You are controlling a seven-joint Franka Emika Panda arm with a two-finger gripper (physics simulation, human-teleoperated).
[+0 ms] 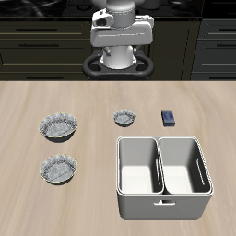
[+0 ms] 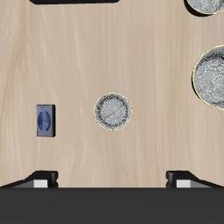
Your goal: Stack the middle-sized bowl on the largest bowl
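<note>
Toward one side edge of the worktop, the exterior view shows the back bowl (image 1: 57,127) and the front bowl (image 1: 58,169) near each other but apart; which is wider cannot be told. In the wrist view the gripper (image 2: 111,179) is spread wide and empty, so the stacking looks not yet begun.

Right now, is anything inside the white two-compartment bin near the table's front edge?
Both compartments of the white two-compartment plastic bin look empty in the exterior view; their floors show bare. The near wall hides a strip of each floor, so something very flat there cannot be ruled out.
</note>
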